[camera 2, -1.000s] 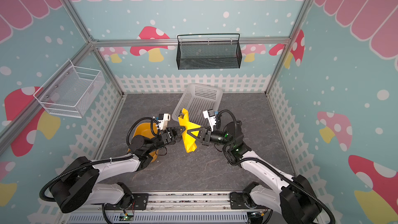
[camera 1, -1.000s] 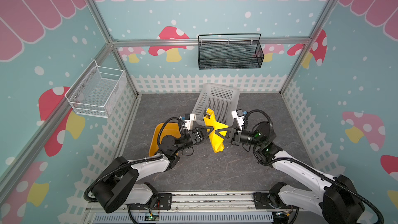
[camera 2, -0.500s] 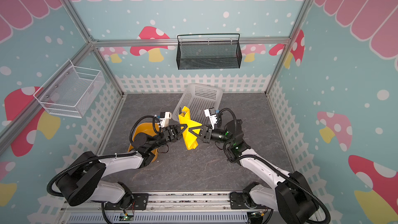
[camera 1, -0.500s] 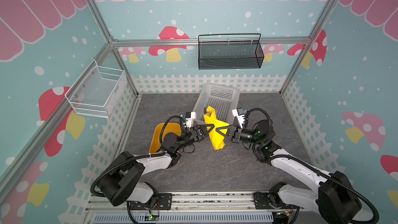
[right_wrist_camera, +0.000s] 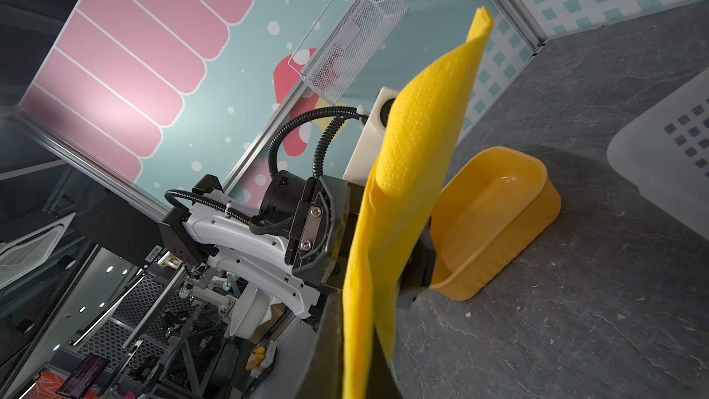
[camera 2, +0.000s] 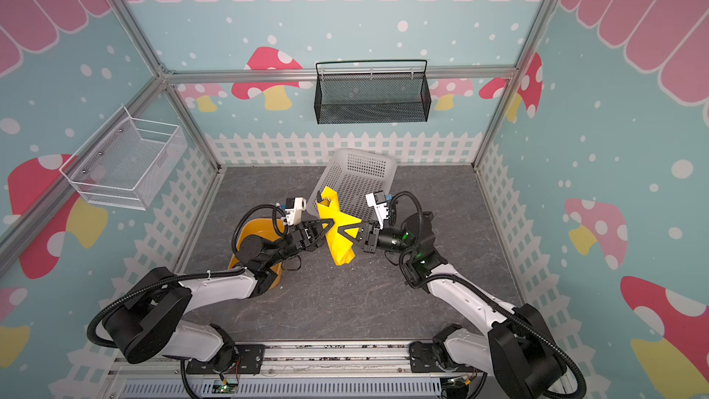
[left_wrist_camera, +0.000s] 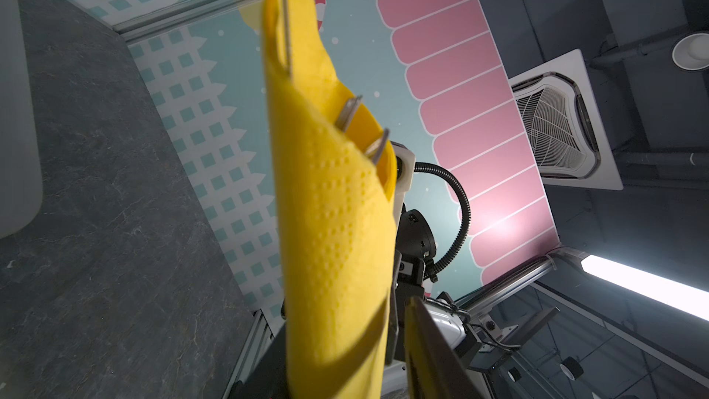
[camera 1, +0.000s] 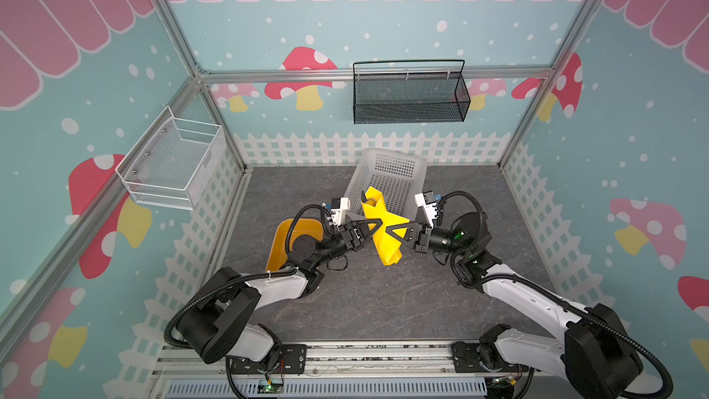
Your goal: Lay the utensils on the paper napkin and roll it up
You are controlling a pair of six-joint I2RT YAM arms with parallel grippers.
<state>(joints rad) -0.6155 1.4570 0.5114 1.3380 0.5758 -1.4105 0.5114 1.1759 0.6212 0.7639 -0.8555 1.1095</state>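
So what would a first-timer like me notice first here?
The bright yellow napkin, rolled and held up above the middle of the grey table, with the right fingers pinching it and the left fingers around it. In the left wrist view, shiny utensils poke from its open end. Behind it is a white basket, and an orange tray sits under the left arm.

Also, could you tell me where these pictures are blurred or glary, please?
Left wrist view: paper napkin softens near the lens, ceiling light blows out, pink wall blooms. Right wrist view: napkin's near end and gripper fingers are blurred. Both top views: evenly lit, sharp.
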